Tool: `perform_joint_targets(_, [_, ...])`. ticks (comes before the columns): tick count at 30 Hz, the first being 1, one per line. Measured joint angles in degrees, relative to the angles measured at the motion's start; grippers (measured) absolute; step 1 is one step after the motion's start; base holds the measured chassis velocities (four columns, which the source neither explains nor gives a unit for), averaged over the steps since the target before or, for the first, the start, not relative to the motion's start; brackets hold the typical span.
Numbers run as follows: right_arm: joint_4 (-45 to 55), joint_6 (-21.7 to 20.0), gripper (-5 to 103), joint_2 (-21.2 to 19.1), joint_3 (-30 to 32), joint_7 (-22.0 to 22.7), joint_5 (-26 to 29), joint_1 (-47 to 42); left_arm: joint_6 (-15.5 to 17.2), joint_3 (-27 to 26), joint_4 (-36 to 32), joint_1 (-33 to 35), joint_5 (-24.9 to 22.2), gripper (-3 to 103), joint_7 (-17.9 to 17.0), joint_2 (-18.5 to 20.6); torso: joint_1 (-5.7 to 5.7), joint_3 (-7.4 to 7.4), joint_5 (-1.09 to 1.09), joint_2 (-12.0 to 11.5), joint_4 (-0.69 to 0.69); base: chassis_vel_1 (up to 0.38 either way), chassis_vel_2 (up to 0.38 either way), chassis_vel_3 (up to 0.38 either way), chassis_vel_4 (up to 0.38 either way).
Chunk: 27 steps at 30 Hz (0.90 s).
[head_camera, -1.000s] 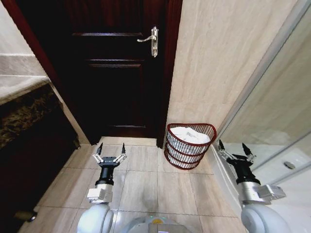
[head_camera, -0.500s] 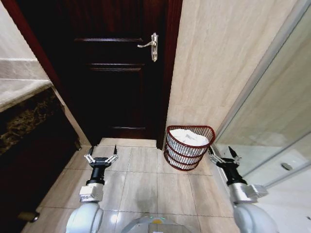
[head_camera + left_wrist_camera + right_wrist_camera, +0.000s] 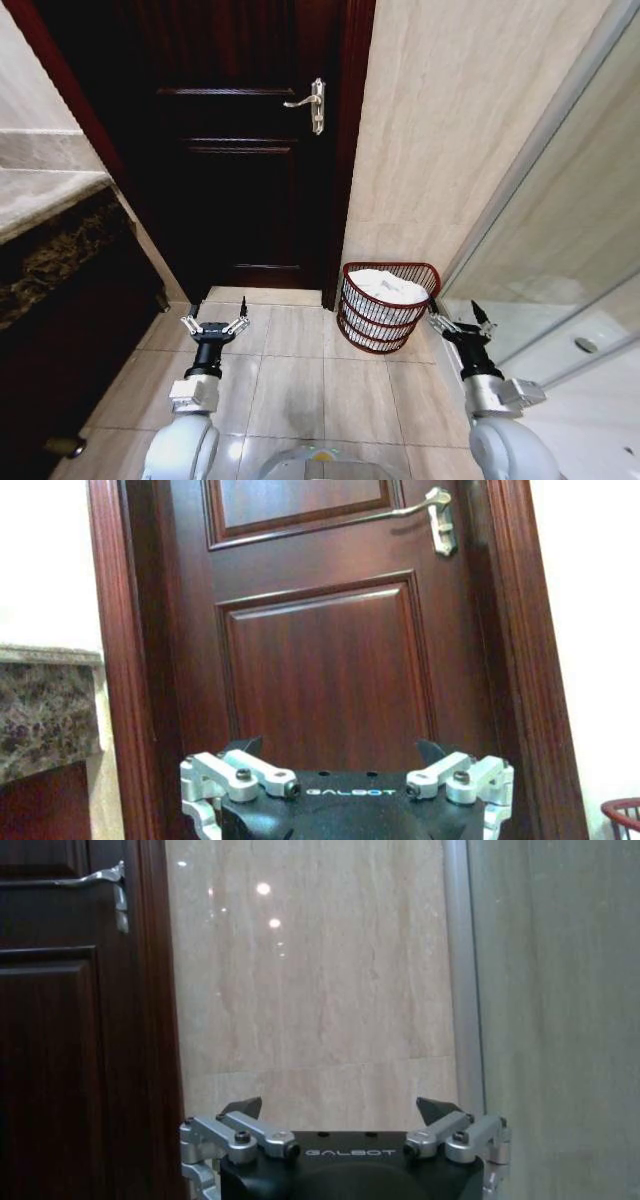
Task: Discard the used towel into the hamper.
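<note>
The left end effector (image 3: 214, 324) and the right end effector (image 3: 460, 318) both hang spread wide, grasping nothing, above the tiled floor (image 3: 300, 370). The hamper (image 3: 385, 308) stands against the wall beside the door (image 3: 240, 180), white towel (image 3: 387, 286) inside.

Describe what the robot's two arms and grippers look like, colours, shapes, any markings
Both arms have rounded, light grey shells narrowing to a black wrist section with a pale blocky module at its side. The left gripper and right gripper match: black body, silver metal finger linkages with bolts, dark pointed fingertips. The wrist views show "GALBOT" printed in pale letters on each black body. No loose cables show.
</note>
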Motion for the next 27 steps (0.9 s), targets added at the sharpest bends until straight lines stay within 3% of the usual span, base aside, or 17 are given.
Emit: perform_joint_targets(27, [0.91,-0.49,100,-1.52,-0.57,-0.80,1.95,0.76,0.69,0.50,-2.27,0.25,1.03,100,-0.65,-1.94,2.08,4.02,0.00,6.12,0.00,0.000,0.000,0.000,0.000])
